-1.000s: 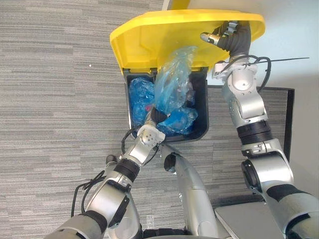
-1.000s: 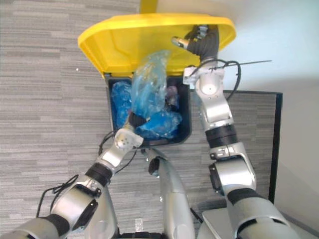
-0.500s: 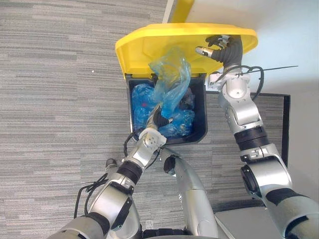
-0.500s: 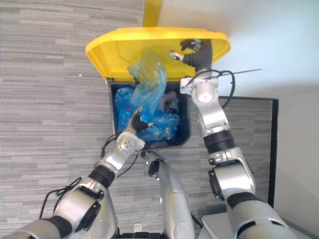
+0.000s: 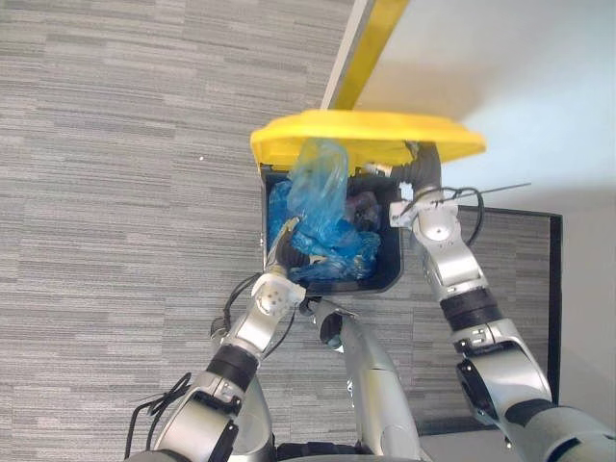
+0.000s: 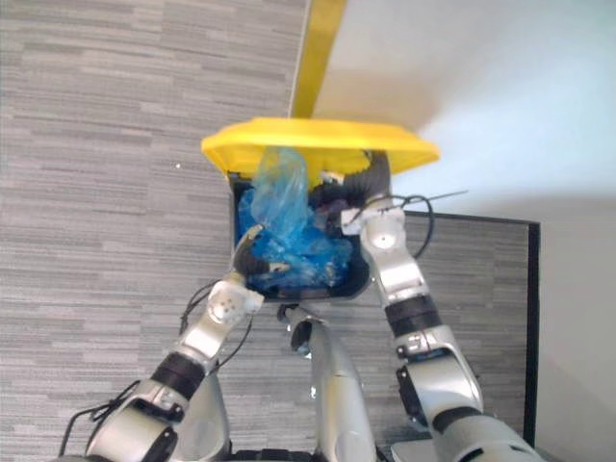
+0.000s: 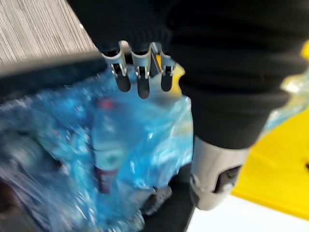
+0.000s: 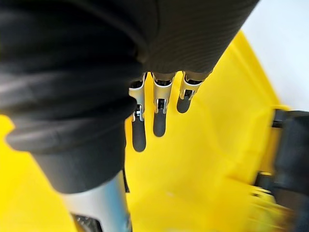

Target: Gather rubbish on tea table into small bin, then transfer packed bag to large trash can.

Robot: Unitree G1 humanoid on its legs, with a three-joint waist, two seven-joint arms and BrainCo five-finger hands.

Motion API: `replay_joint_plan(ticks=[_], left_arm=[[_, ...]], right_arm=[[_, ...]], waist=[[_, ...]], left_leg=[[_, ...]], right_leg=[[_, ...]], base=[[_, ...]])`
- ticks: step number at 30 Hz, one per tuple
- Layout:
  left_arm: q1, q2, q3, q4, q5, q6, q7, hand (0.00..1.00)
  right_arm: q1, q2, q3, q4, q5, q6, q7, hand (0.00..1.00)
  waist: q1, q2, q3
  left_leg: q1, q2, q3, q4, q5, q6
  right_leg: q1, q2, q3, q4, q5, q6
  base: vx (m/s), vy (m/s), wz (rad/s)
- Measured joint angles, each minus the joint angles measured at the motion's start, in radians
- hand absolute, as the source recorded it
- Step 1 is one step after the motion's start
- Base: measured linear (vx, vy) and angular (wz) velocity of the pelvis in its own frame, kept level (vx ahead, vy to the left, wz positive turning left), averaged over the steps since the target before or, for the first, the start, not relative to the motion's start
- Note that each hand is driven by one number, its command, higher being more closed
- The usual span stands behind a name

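Yellow, blue and grey.
Large trash can (image 5: 389, 271) black, its lid (image 5: 366, 135) plain bright yellow; packed bag (image 5: 318, 192) translucent blue; floor (image 5: 115, 192) streaked in fine light and dark grey lines; wall (image 5: 520, 77) white, edged by a yellow strip (image 5: 364, 48).

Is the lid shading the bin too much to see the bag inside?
Left eye view: the yellow lid shades the rear of the large trash can, but the blue bag is plainly visible. Left wrist view: the bag is well lit, glinting, past the left hand.

Robot hand (image 7: 139, 72) straight-fingered over blue bag (image 7: 145, 140).
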Motion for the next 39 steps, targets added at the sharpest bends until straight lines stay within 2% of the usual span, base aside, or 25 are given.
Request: replay_joint_plan(ticks=[4,8,12,13,16,20,23,24,25,26,27,28,29,30,31,32,33,34,35,37,39], left_arm=[[0.073,0.051,0.034,-0.039,0.015,-0.011,-0.001,0.0],[0.187,0.098,0.111,-0.056,0.015,-0.029,-0.016,0.0],[0.305,0.098,0.197,-0.029,-0.03,-0.037,-0.02,0.0],[0.341,0.093,0.219,0.018,-0.045,-0.039,-0.022,0.0],[0.379,0.069,0.296,0.148,-0.092,-0.037,-0.029,0.0],[0.406,0.059,0.347,0.317,-0.112,-0.029,-0.037,0.0],[0.417,0.059,0.353,0.36,-0.106,-0.013,-0.039,0.0],[0.415,0.053,0.35,0.368,-0.098,-0.009,-0.04,0.0],[0.418,0.052,0.353,0.372,-0.096,-0.008,-0.041,0.0],[0.418,0.053,0.364,0.38,-0.082,0.001,-0.04,0.0],[0.417,0.053,0.366,0.381,-0.079,0.002,-0.039,0.0],[0.426,0.054,0.375,0.39,-0.061,0.012,-0.038,0.0],[0.43,0.055,0.379,0.39,-0.059,0.012,-0.038,0.0],[0.423,0.042,0.394,0.398,-0.058,0.014,-0.038,0.0],[0.417,0.027,0.403,0.409,-0.058,0.019,-0.039,0.0],[0.414,-0.005,0.412,0.432,-0.059,0.028,-0.039,0.0],[0.417,-0.032,0.412,0.432,-0.059,0.029,-0.04,0.0],[0.41,-0.057,0.416,0.433,-0.059,0.029,-0.041,0.0],[0.401,-0.075,0.422,0.447,-0.06,0.03,-0.043,0.0],[0.398,-0.091,0.421,0.461,-0.061,0.028,-0.044,0.0],[0.392,-0.098,0.418,0.494,-0.071,0.026,-0.042,0.0]], right_arm=[[0.065,0.002,-0.005,0.085,-0.025,0.007,0.014,0.0],[0.13,0.003,-0.041,0.159,-0.043,0.01,0.031,0.0],[0.174,0.008,-0.041,0.212,-0.079,0.02,0.048,0.0],[0.199,0.013,-0.041,0.216,-0.079,0.02,0.054,0.0],[0.236,0.038,-0.043,0.243,-0.099,0.02,0.058,0.0],[0.306,0.085,-0.042,0.247,-0.117,0.02,0.066,0.0],[0.381,0.118,-0.041,0.251,-0.126,0.019,0.082,0.0],[0.41,0.131,-0.041,0.237,-0.127,0.018,0.086,0.0],[0.445,0.154,-0.041,0.226,-0.127,0.016,0.087,0.0],[0.511,0.188,-0.043,0.227,-0.127,0.016,0.09,0.0],[0.527,0.195,-0.044,0.23,-0.128,0.015,0.091,0.0],[0.636,0.246,-0.044,0.252,-0.151,0.017,0.095,0.0],[0.658,0.26,-0.046,0.257,-0.155,0.016,0.096,0.0],[0.688,0.281,-0.074,0.281,-0.157,0.009,0.096,0.0],[0.696,0.294,-0.102,0.308,-0.157,0.009,0.096,0.0],[0.705,0.306,-0.144,0.361,-0.159,0.009,0.093,0.0],[0.717,0.309,-0.16,0.38,-0.166,0.008,0.092,0.0],[0.726,0.312,-0.2,0.419,-0.182,0.001,0.093,0.0],[0.708,0.303,-0.22,0.472,-0.193,0.003,0.093,0.0],[0.704,0.293,-0.236,0.531,-0.192,0.006,0.092,0.0],[0.691,0.267,-0.272,0.573,-0.181,0.012,0.086,0.0]], waist=[[0.006,0.001,-0.001],[0.01,0.005,-0.004],[0.015,0.009,-0.029],[0.018,0.016,-0.06],[0.017,0.031,-0.081],[0.011,0.029,-0.102],[-0.004,0.026,-0.104],[-0.022,0.038,-0.108],[-0.027,0.045,-0.109],[-0.042,0.023,-0.125],[-0.046,0.023,-0.129],[-0.05,0.003,-0.178],[-0.051,-0.007,-0.193],[-0.051,-0.011,-0.208],[-0.049,0.005,-0.219],[-0.045,0.032,-0.245],[-0.049,0.024,-0.264],[-0.058,0.005,-0.278],[-0.055,0.011,-0.286],[-0.049,0.014,-0.322],[-0.061,0.038,-0.326]], left_leg=[[0.061,-0.006,-0.002,-0.04,0.011,-0.001],[0.115,-0.018,-0.002,-0.074,0.018,0.011],[0.174,-0.031,0.021,-0.119,0.025,0.023],[0.186,-0.033,0.031,-0.132,0.026,0.024],[0.253,-0.034,0.038,-0.147,0.024,0.029],[0.304,-0.05,0.064,-0.125,0.006,0.047],[0.285,-0.07,0.064,-0.007,-0.037,0.096],[0.277,-0.062,0.044,-0.02,-0.046,0.101],[0.275,-0.053,0.058,-0.037,-0.03,0.063],[0.283,-0.057,0.058,-0.041,-0.02,0.056],[0.286,-0.057,0.057,-0.044,-0.018,0.058],[0.299,-0.063,0.054,-0.069,0.006,0.037],[0.298,-0.07,0.056,-0.073,0.011,0.033],[0.296,-0.069,0.062,-0.08,0.024,0.024],[0.293,-0.06,0.067,-0.11,0.041,0.034],[0.306,-0.043,0.097,-0.215,0.102,0.095],[0.335,-0.048,0.149,-0.287,0.17,0.062],[0.363,-0.084,0.194,-0.344,0.194,0.04],[0.372,-0.084,0.221,-0.369,0.203,0.042],[0.372,-0.092,0.267,-0.415,0.232,0.049],[0.391,-0.101,0.291,-0.474,0.268,0.063]], right_leg=[[0.048,-0.003,-0.001,0.0,-0.012,0.017],[0.089,-0.005,0.003,-0.009,-0.019,0.015],[0.116,-0.003,0.028,-0.021,-0.019,0.015],[0.116,-0.002,0.035,-0.022,-0.02,0.015],[0.17,0.004,0.043,-0.026,-0.027,0.02],[0.202,-0.005,0.072,-0.015,-0.033,0.021],[0.207,-0.027,0.087,0.01,-0.014,0.078],[0.222,-0.032,0.072,-0.013,0.004,0.158],[0.169,-0.053,0.086,0.162,-0.003,0.107],[0.128,-0.078,0.136,0.455,-0.043,0.032],[0.129,-0.081,0.143,0.499,-0.045,0.029],[0.171,-0.104,0.181,0.671,-0.025,0.019],[0.198,-0.114,0.188,0.66,0.021,0.011],[0.225,-0.1,0.168,0.608,-0.009,0.026],[0.228,-0.091,0.15,0.561,0.005,0.014],[0.274,-0.053,0.139,0.418,-0.015,0.01],[0.305,-0.068,0.144,0.376,-0.055,-0.009],[0.362,-0.07,0.159,0.253,-0.119,0.007],[0.398,-0.053,0.167,0.153,-0.135,-0.002],[0.433,-0.032,0.207,-0.008,-0.133,-0.003],[0.477,-0.015,0.231,-0.147,-0.081,-0.008]], base=[[0.01,-0.019,0.09],[0.01,-0.009,0.02],[0.02,0.002,-0.12],[0.05,0.013,-0.15],[0.05,0.021,-0.14],[-0.01,0.049,-0.19],[-0.13,0.109,-0.18],[-0.22,0.112,-0.2],[-0.26,0.1,-0.04],[-0.19,0.038,0.07],[-0.1,-0.014,0.32],[-0.01,-0.045,0.23],[0.02,-0.046,0.09],[0.01,0.008,-0.24],[-0.02,0.043,-0.62],[0.02,-0.004,-0.63],[0.05,-0.027,-0.65],[0.06,-0.049,-0.57],[-0.01,0.002,-0.7],[-0.04,0.002,-0.72],[-0.14,0.024,-0.5]])
